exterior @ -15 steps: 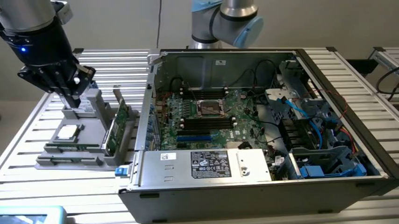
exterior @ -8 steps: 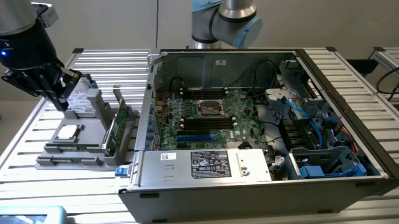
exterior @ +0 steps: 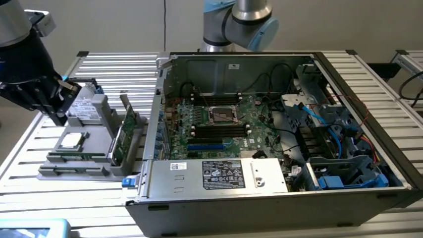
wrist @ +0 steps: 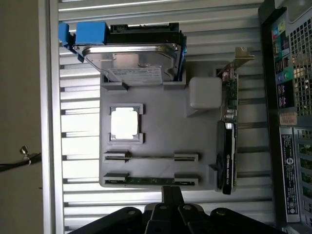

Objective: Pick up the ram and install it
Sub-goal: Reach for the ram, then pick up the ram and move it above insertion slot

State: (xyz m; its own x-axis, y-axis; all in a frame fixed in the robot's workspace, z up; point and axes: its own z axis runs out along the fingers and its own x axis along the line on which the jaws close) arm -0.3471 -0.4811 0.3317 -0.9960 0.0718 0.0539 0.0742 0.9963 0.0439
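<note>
Wrist view: grey tray [wrist: 161, 126] holds hard drive [wrist: 131, 61], processor [wrist: 124, 123] and graphics card [wrist: 228, 146]. Ram [wrist: 151, 180] sits in the tray's edge slot. Gripper [wrist: 171, 191] closed, empty, hovers by that edge.

Place: a robotics lab bench set up for computer assembly.
Bench: a slatted aluminium table [exterior: 99, 193] carried all the hardware.
Robot: an industrial arm [exterior: 235, 22] with pale blue joint caps stood at 12 o'clock from the case.
Workpiece: an opened desktop tower case [exterior: 278, 203] lay on its side, its motherboard [exterior: 225, 124] bared.
Fixture: a grey moulded parts tray [wrist: 161, 131] sat at 9 o'clock from the case, seating a hard drive [wrist: 131, 61], a processor [wrist: 124, 123], a graphics card [wrist: 226, 161] and the ram [wrist: 151, 180].
Backdrop: a plain pale wall [exterior: 119, 25].
</note>
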